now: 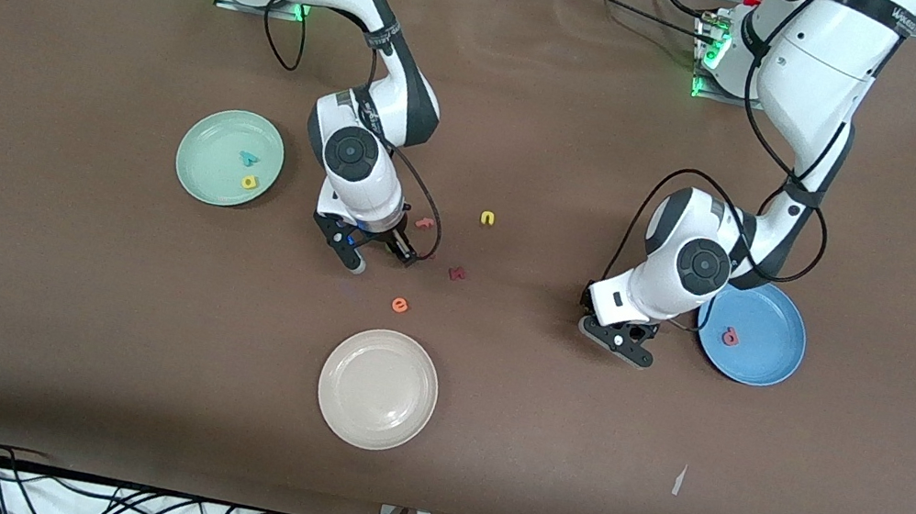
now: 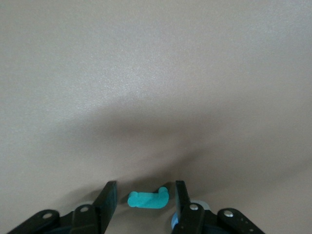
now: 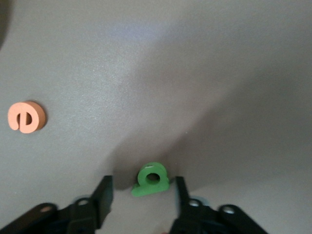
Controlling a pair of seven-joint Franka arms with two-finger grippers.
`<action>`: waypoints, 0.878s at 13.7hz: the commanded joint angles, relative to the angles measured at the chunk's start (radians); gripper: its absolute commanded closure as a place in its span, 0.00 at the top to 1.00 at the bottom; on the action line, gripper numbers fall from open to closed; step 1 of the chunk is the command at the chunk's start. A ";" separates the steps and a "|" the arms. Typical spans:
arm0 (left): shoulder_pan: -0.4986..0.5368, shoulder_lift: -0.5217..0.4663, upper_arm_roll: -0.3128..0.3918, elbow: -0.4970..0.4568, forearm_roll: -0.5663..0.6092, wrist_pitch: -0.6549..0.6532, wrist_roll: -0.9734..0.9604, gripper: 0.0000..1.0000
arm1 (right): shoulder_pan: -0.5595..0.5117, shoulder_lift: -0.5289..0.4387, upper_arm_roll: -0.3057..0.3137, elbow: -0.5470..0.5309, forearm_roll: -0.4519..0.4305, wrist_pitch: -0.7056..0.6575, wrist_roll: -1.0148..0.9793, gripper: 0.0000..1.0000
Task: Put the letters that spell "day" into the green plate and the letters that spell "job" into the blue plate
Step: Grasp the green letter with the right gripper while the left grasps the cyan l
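Observation:
The pale green plate (image 1: 203, 168) holds a teal "y" (image 1: 249, 159) and a yellow "d" (image 1: 249, 182). In the blue plate (image 1: 761, 364) lies a pinkish-red "b" (image 1: 729, 337). My right gripper (image 1: 381, 258) is down at the table between the green plate and the loose letters. It stands open around a green "a" (image 3: 152, 179), with gaps on both sides of the letter. My left gripper (image 1: 619, 340) is low at the table beside the blue plate. It is open astride a teal "j" (image 2: 148, 198) that lies flat, touching neither finger. The front view shows neither of these two letters.
A cream-white plate (image 1: 377, 389) sits nearer the front camera. Loose letters lie mid-table: an orange "e" (image 1: 400, 305) (image 3: 27, 117), a yellow one (image 1: 488, 218), a red one (image 1: 425, 223) and a dark red one (image 1: 457, 273). A small white scrap (image 1: 679, 480) lies toward the left arm's end.

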 commanded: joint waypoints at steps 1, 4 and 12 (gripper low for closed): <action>-0.010 0.023 0.010 0.013 0.076 0.027 0.009 0.40 | 0.007 0.016 -0.007 0.015 0.016 -0.010 -0.011 0.53; -0.005 0.023 0.010 0.016 0.099 0.027 0.006 0.32 | 0.005 0.031 -0.009 0.015 0.005 -0.010 -0.009 0.50; 0.039 -0.063 0.032 0.017 0.104 -0.028 0.007 0.32 | 0.001 -0.100 -0.081 0.029 -0.030 -0.258 -0.142 0.19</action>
